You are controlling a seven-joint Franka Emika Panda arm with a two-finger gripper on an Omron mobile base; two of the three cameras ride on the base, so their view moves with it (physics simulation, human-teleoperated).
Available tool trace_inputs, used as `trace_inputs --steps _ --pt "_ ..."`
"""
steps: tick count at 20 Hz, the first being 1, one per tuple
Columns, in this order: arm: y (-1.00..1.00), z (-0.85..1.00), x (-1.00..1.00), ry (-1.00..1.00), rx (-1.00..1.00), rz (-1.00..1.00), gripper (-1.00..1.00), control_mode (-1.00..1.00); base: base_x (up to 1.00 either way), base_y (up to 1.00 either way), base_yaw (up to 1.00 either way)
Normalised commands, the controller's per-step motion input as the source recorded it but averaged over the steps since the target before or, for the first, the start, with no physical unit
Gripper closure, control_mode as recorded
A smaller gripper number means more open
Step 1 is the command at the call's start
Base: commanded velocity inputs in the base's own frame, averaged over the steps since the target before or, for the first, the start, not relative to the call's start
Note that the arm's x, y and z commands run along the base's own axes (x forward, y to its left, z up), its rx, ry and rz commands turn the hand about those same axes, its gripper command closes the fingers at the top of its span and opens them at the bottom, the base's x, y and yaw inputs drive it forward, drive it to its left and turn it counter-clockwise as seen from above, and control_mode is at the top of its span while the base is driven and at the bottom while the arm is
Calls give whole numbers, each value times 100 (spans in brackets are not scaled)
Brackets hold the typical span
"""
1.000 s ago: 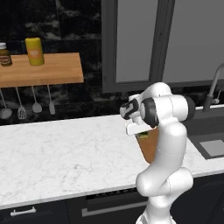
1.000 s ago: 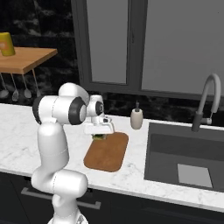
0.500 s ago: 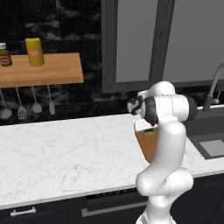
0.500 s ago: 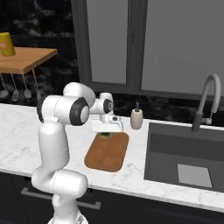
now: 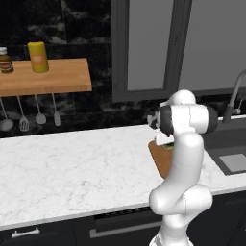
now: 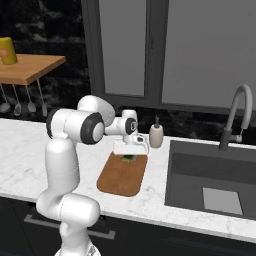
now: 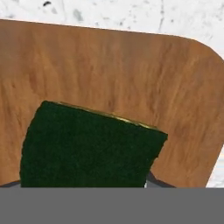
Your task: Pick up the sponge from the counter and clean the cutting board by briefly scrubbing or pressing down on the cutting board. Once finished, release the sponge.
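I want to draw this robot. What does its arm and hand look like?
The arm is glossy white, built from fat rounded tubes with dark grey round caps at the joints. It rises from a bulgy white base. The hand is a small white block, with a thin loop of cable beside it. The gripper fingers are small and dark.

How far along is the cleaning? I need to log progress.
The pickup looks done: the sponge sits in the gripper, off the counter. In hand now: it is over the far end of the cutting board, though contact cannot be told. Left: finish scrubbing or pressing, then let the sponge go.
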Motion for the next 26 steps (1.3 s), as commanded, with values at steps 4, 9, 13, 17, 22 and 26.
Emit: trace_inputs --steps 4,9,13,17,22,26 --pt "-83 6 -1 -12 11 0 100 -100 0 0 0" --pt "-75 -45 -9 -9 2 1 100 -100 0 0 0" --pt "-9 -100 -27 -6 -2 4 100 -100 0 0 0" --pt "-26 -11 -93 -14 4 0 100 -100 0 0 0" --pt "12 -64 -82 -17 -2 3 100 -100 0 0 0" --pt "83 -100 -41 -18 -9 12 100 -100 0 0 0"
